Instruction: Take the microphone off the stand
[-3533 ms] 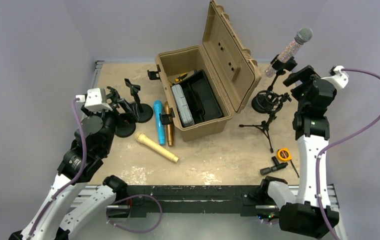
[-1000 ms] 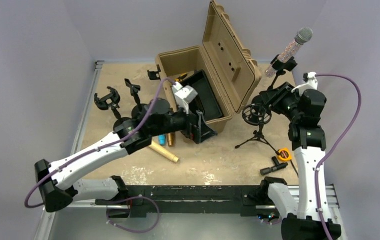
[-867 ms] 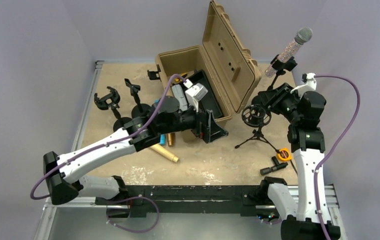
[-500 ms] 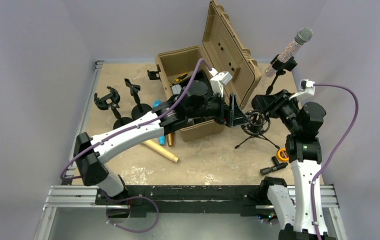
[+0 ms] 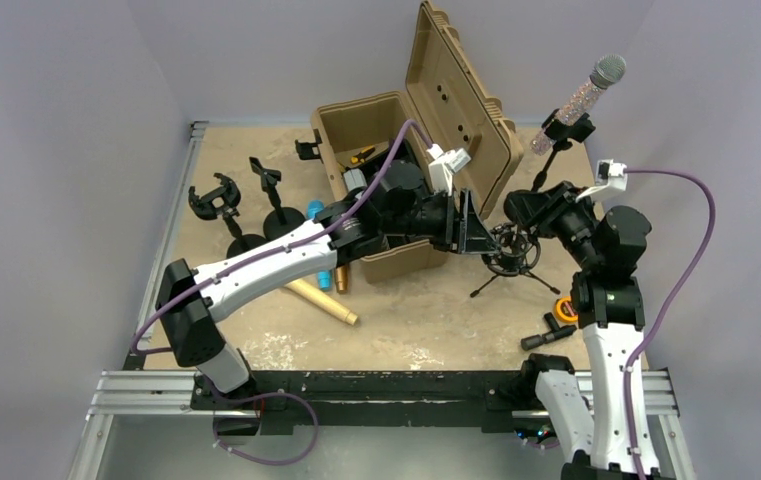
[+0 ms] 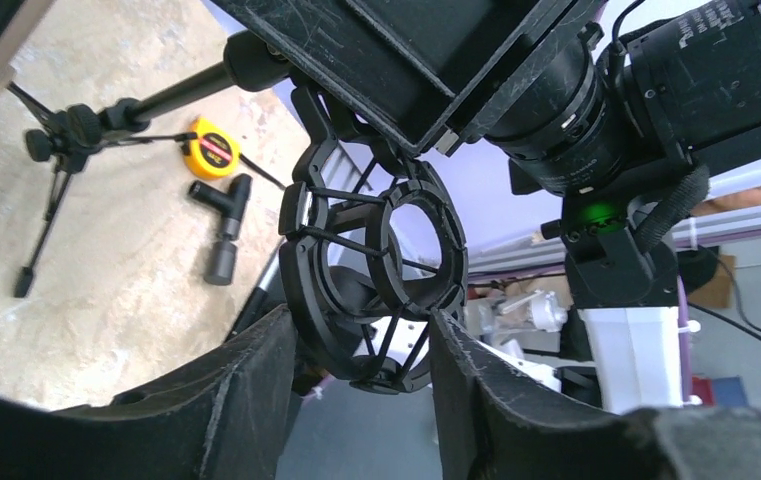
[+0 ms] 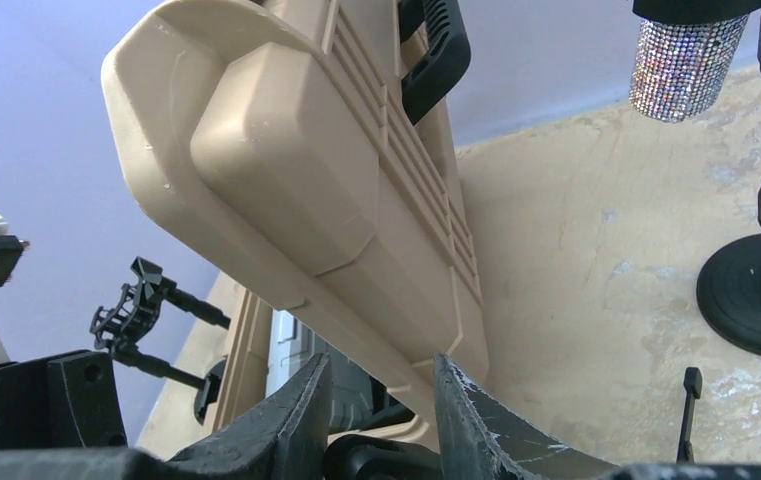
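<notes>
The sparkly silver microphone [image 5: 590, 90] sits clipped in its round-based stand [image 5: 566, 128] at the back right, and neither gripper touches it. Its lower end [image 7: 681, 65] and the stand's base [image 7: 756, 290] show in the right wrist view. My right gripper [image 5: 528, 208] is shut on the pole of a black tripod stand [image 6: 56, 150] and holds it tilted. A ring-shaped shock mount [image 5: 509, 245] tops that stand. My left gripper [image 6: 361, 325] has its fingers against both sides of the shock mount [image 6: 371, 270]. Between the right gripper's [image 7: 381, 365] fingers a black part shows.
The open tan case [image 5: 396, 235] stands mid-table, its raised lid [image 7: 336, 190] close in front of the right wrist. Cream [image 5: 314, 294], blue and gold microphones lie left of it, with two small stands [image 5: 218, 200] beyond. A yellow tape measure [image 5: 566, 308] and a black T-piece [image 5: 548, 335] lie front right.
My left arm swung right, across the case, to the shock mount, and its jaws narrowed around the mount. The right arm brought the tripod stand slightly left and down.
</notes>
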`<action>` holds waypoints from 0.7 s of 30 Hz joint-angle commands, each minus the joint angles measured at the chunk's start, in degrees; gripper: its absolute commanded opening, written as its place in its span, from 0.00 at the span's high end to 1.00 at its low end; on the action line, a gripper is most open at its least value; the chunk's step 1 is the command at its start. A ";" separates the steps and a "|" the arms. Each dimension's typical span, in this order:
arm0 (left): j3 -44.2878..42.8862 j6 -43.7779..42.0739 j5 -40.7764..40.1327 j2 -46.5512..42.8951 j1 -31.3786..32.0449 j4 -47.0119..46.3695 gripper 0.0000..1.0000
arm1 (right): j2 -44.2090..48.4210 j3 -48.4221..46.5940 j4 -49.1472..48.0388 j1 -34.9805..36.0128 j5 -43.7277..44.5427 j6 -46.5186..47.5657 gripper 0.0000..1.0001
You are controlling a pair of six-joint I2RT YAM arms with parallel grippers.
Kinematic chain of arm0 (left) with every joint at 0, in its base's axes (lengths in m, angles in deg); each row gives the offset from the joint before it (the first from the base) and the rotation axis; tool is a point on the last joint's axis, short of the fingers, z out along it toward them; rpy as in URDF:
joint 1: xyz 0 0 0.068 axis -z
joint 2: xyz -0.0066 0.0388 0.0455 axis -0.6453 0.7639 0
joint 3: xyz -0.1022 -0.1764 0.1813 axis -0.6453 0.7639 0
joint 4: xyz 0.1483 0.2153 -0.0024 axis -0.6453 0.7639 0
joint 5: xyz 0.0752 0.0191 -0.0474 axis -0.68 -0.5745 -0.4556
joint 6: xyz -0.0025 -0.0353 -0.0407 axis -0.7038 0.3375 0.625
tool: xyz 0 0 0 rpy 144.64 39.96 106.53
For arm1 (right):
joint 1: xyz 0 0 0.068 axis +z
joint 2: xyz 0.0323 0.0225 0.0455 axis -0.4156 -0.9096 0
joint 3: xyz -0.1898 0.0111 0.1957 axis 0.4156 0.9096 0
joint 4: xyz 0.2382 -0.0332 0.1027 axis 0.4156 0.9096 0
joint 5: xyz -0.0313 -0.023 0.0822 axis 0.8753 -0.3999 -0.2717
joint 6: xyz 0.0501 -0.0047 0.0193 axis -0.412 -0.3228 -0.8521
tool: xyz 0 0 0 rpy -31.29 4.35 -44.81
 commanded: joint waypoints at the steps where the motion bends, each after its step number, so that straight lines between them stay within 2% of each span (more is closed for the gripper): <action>1: 0.33 4.44 6.24 -1.32 0.55 -9.76 0.54 | 0.25 -0.28 4.94 1.59 -2.15 1.92 1.00; 5: 1.59 6.70 8.38 -2.98 0.92 -12.33 0.58 | 0.81 -1.51 6.52 2.23 -3.27 1.96 1.00; 11: 3.80 6.37 7.13 -7.12 2.62 -11.90 0.58 | 2.18 -1.46 7.96 2.74 -5.98 1.07 1.00; 19: 4.16 5.86 5.56 -9.70 3.88 -11.92 0.59 | 1.25 -0.30 4.67 5.81 -14.14 0.06 1.00; 21: 4.43 5.29 5.27 -10.55 4.24 -11.62 0.58 | 0.64 -0.10 3.19 8.50 -16.19 -0.35 1.00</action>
